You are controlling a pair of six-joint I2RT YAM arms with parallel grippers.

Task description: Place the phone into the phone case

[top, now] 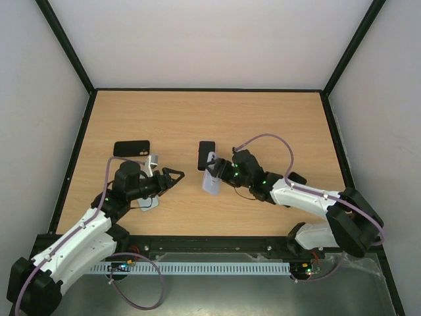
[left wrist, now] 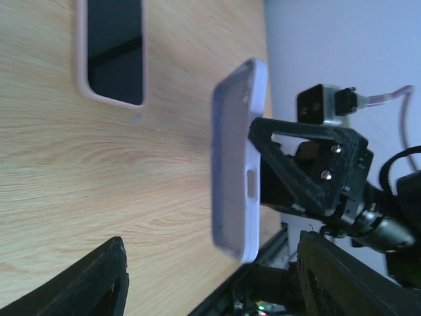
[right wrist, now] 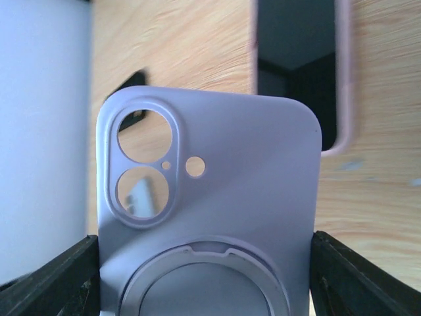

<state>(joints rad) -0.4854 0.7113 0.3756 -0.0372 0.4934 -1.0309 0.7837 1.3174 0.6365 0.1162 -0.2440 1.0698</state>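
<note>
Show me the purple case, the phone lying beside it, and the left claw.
purple case (right wrist: pixel 250 171): right wrist view, on its back panel.
phone (top: pixel 206 154): top view, on its dark screen.
left claw (top: pixel 177 176): top view, midway between its fingertips.

Quick count.
- One table (top: pixel 263 125).
- Two arms, each with one gripper: left gripper (top: pixel 177 176) and right gripper (top: pixel 216 166).
- One phone (top: pixel 206 155), pink-edged.
- One lavender phone case (top: pixel 211 182).
- One black flat slab (top: pixel 131 148), phone-shaped; phone or case, can't tell.
- One whitish item (top: pixel 148 203) under the left arm, unclear.
- One small dark item (top: pixel 297 178) by the right arm, unclear.

The case back has one lens bezel (right wrist: pixel 173 187) with two big openings, one smaller hole beside it and one ring mount (right wrist: pixel 197 250).
</note>
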